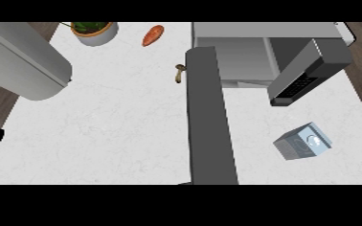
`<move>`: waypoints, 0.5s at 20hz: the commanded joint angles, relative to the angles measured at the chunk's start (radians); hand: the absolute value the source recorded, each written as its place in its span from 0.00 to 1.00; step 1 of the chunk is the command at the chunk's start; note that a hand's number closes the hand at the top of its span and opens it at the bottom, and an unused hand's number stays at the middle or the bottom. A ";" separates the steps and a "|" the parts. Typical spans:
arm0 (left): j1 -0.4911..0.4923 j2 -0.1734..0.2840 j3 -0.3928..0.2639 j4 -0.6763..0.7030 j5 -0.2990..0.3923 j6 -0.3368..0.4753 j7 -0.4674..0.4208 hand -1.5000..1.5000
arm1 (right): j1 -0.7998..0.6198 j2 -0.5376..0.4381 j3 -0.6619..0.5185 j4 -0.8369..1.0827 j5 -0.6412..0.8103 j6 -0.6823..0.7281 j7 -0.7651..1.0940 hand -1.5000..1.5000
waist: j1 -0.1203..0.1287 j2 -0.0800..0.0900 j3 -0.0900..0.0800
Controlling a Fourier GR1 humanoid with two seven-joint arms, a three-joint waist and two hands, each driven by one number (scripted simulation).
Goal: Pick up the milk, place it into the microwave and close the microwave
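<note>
The milk (302, 141), a small grey carton with a round cap, stands upright on the white counter (120, 124) at the right, in front of the microwave. At the back right the microwave (240, 57) has its cavity showing and its dark door (310, 72) swung open at the left. The open door reaches from the lower edge up to the microwave's front left corner, well left of the milk. A tall grey object (32, 62) fills the upper left. Only a black sliver (1, 134) shows at the left edge.
A potted plant (96, 31) stands at the back left, with an orange vegetable (152, 35) to its right. A small brown object (179, 73) lies just left of the open microwave door. The counter's right edge shows only at the top right, beside the microwave.
</note>
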 commanded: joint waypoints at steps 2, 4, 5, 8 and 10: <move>0.068 -0.009 0.049 -0.045 0.063 -0.071 -0.027 0.00 | 0.009 0.079 0.027 0.098 0.172 -0.008 -0.083 0.00 | 0.002 0.000 0.000; 0.085 -0.004 0.074 -0.037 0.113 -0.091 -0.010 0.00 | -0.095 0.046 0.018 0.194 0.196 -0.042 -0.065 0.00 | 0.008 0.001 0.000; 0.108 -0.017 0.062 -0.101 0.094 -0.086 -0.005 0.00 | -0.033 0.085 0.020 0.205 0.262 -0.023 -0.164 0.00 | 0.007 0.000 0.001; 0.142 -0.048 0.059 -0.082 0.084 -0.104 -0.022 0.00 | -0.087 0.044 -0.017 0.362 0.307 -0.031 -0.219 0.00 | 0.009 0.001 0.001; 0.116 -0.026 0.094 -0.066 0.121 -0.115 -0.017 0.00 | -0.076 0.064 0.013 0.391 0.372 -0.042 -0.270 0.00 | 0.005 0.001 0.001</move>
